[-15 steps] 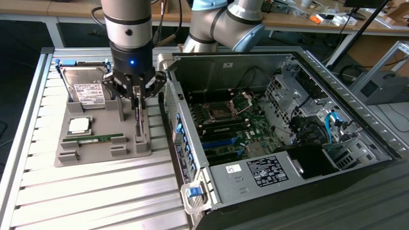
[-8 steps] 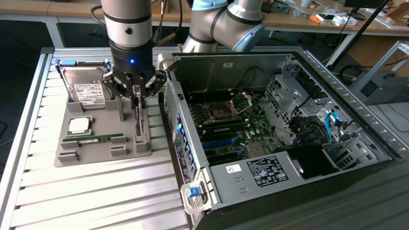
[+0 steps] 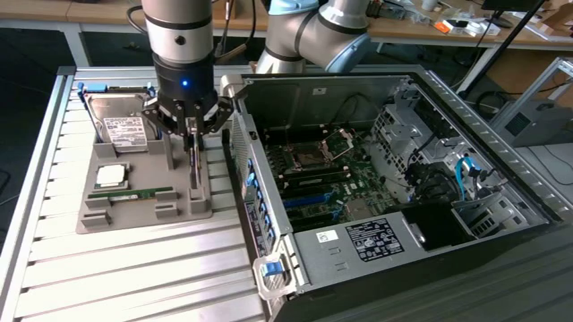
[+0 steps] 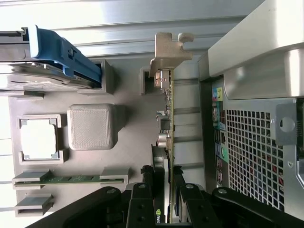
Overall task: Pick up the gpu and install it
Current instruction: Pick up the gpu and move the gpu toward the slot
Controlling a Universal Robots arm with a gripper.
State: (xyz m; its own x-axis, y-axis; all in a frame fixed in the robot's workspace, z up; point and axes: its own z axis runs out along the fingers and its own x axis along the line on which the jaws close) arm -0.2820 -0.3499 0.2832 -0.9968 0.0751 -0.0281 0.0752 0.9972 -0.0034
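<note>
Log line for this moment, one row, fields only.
stage: pick | gripper: shut on gpu | gpu: edge-on in gray holder | pc case: side open, gpu not installed

Small green logo mark on the gpu [image 4: 169,124], white labels on the hard drive [image 3: 121,127] and power supply [image 3: 376,239] unreadable.

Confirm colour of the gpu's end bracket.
Silver, bare metal. The bracket on the gpu shows best in the wrist view.
</note>
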